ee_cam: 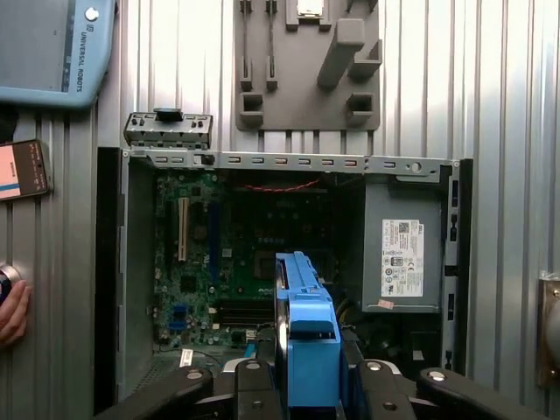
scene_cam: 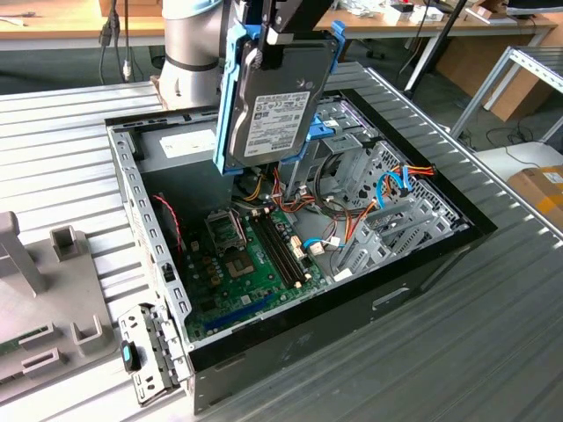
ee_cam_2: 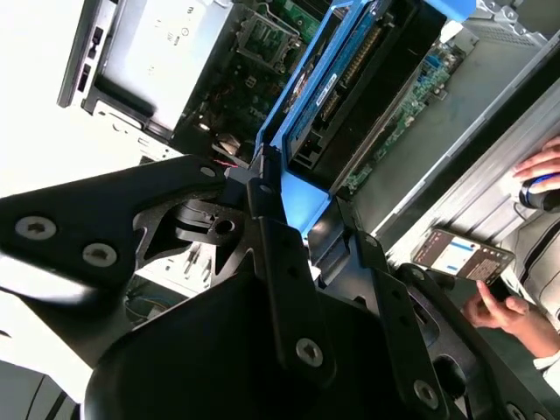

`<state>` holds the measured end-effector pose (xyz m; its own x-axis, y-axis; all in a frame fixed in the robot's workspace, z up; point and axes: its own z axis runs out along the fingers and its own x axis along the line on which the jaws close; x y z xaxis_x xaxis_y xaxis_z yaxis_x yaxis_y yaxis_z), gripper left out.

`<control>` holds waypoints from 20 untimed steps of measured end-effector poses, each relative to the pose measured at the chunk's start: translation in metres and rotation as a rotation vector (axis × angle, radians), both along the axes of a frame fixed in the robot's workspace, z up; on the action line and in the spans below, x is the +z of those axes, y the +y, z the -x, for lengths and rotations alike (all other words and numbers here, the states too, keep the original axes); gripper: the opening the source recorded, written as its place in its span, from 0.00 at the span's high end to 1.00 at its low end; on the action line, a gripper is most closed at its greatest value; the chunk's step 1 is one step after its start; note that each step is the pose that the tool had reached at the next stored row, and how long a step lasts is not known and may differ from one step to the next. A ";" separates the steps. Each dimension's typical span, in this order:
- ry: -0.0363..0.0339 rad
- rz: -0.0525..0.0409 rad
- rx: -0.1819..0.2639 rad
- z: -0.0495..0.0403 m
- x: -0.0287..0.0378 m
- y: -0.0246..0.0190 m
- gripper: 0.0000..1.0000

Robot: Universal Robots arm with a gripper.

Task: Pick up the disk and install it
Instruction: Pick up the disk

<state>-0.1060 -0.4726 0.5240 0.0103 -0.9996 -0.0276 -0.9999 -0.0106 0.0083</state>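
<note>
The disk [scene_cam: 277,105] hangs on edge with its label towards the exterior view. The pincer [scene_cam: 266,44] is closed on its blue-railed top end, so the pick-up looks done. The disk sits clear of the counter [scene_cam: 493,343], above the open computer case [scene_cam: 132,202], over the circuit board [scene_cam: 246,272] and near the silver drive cage [scene_cam: 396,176]. It is not yet seated in any bay, so the install is still to do.
</note>
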 end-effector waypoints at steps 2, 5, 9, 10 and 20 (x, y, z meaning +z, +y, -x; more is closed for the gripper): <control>0.0000 0.0001 0.000 0.0000 0.0000 -0.0001 0.63; 0.0000 0.0001 0.000 -0.0003 0.0000 -0.0002 0.63; -0.0001 -0.0006 0.000 -0.0129 0.0000 -0.0082 0.63; -0.0001 -0.0010 0.000 -0.0135 0.0000 -0.0112 0.63; 0.0000 -0.0037 0.000 -0.0218 -0.0001 -0.0316 0.63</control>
